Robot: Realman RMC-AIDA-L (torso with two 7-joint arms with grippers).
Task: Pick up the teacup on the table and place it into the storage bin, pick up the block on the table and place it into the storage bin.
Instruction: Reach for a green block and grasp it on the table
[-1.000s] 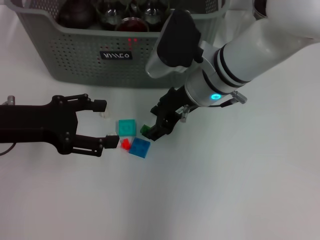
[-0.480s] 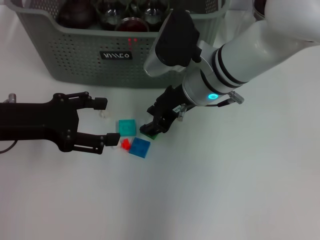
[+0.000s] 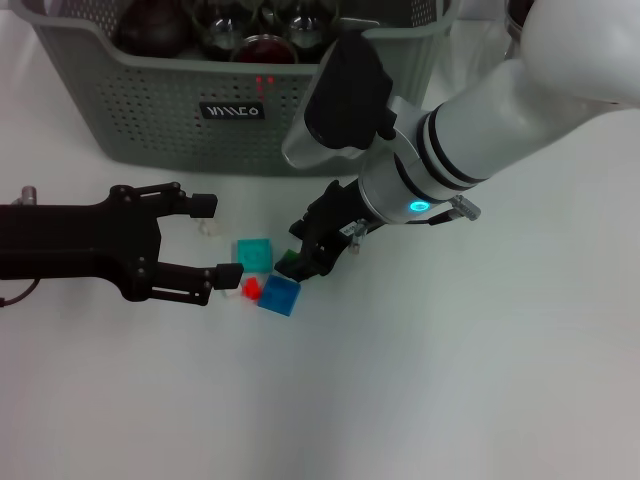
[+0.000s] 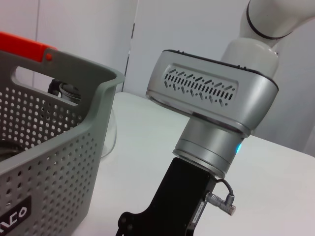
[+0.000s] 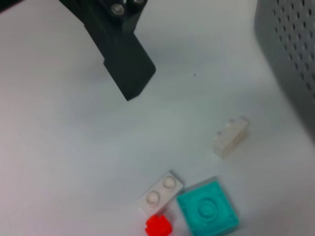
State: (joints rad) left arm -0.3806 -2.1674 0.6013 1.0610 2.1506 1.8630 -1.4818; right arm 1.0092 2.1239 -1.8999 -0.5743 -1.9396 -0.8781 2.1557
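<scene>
Storage bin (image 3: 170, 110): large grey-green plastic basket, perforated walls, small black label with white lettering on the near wall, a cut-out handle showing in the left wrist view; dark glassware sitting inside it; it is standing on the white worktop (image 3: 450, 380) beyond both tools.

Blocks lying in a small cluster on the worktop in front of the bin: a teal block (image 3: 253, 254), square, one round stud showing in the right wrist view; a blue block (image 3: 279, 295) just nearer the robot than the teal one; a small red block (image 3: 251, 289) between the blue block and the left tool's near finger; a white two-stud block (image 5: 162, 192) touching the teal one in the right wrist view; a small pale block (image 3: 208, 228) lying apart, toward the bin.

Right tool (image 3: 305, 245): black, reaching down at the right edge of the cluster, its tip sitting over a small green block (image 3: 290, 257) just beside the teal and blue ones; its fingers are partly apart; cannot tell whether they are touching the green piece.

Left tool (image 3: 212, 240): black, held well above the worktop left of the cluster, fingers spread wide apart, holding nothing; the pale block is lying just beside its far fingertip; the red block just off its near fingertip.
</scene>
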